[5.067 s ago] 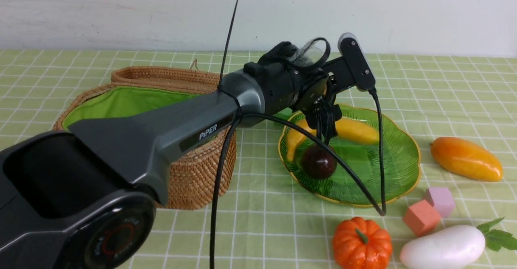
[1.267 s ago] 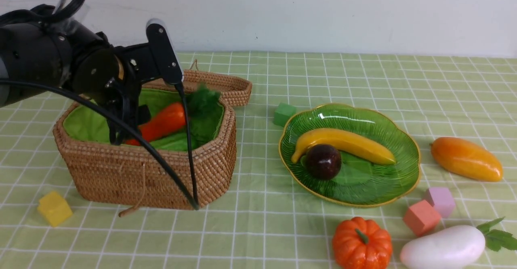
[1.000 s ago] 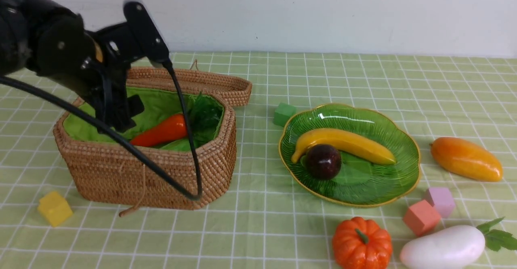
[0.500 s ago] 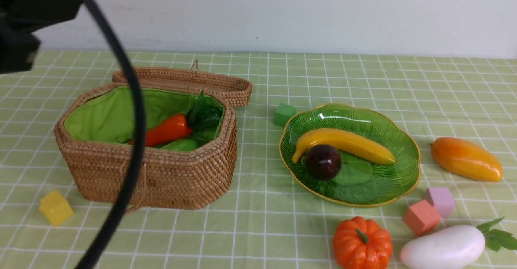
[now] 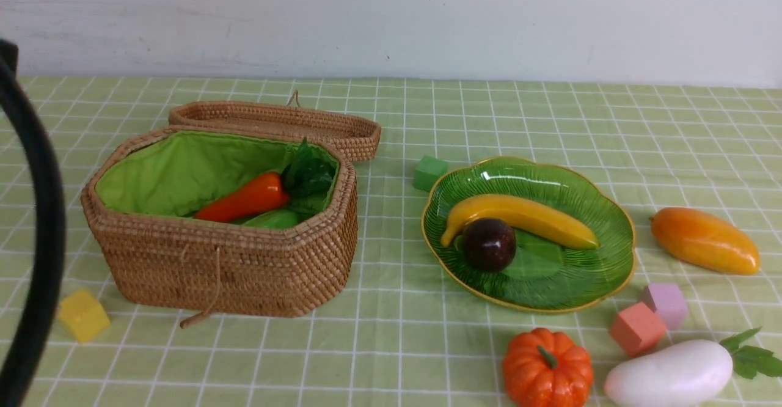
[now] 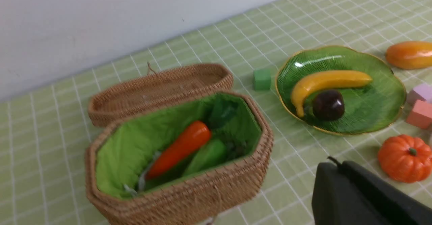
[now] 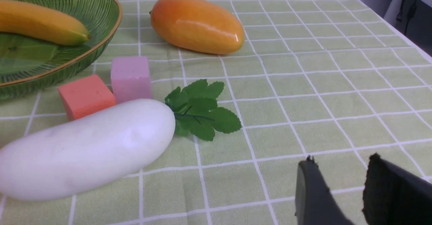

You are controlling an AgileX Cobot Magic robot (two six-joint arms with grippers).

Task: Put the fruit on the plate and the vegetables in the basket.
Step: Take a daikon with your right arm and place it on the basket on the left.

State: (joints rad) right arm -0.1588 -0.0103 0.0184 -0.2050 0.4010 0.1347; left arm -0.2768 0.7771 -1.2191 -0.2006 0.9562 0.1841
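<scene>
We log: left gripper (image 6: 332,166), closed and empty, has withdrawn from the basket (image 5: 244,272), leaving carrot (image 5: 244,199) and cucumber (image 5: 278,219) inside. Banana (image 5: 525,216) and mangosteen (image 5: 489,244) sit on the plate (image 5: 611,260). Right gripper (image 7: 341,160) parted, empty, near the radish (image 7: 84,150).

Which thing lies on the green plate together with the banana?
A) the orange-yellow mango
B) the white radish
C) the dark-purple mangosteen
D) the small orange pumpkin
C: the mangosteen sits on the plate beside the banana, while the mango, the pumpkin and the radish lie on the tablecloth outside it.
</scene>
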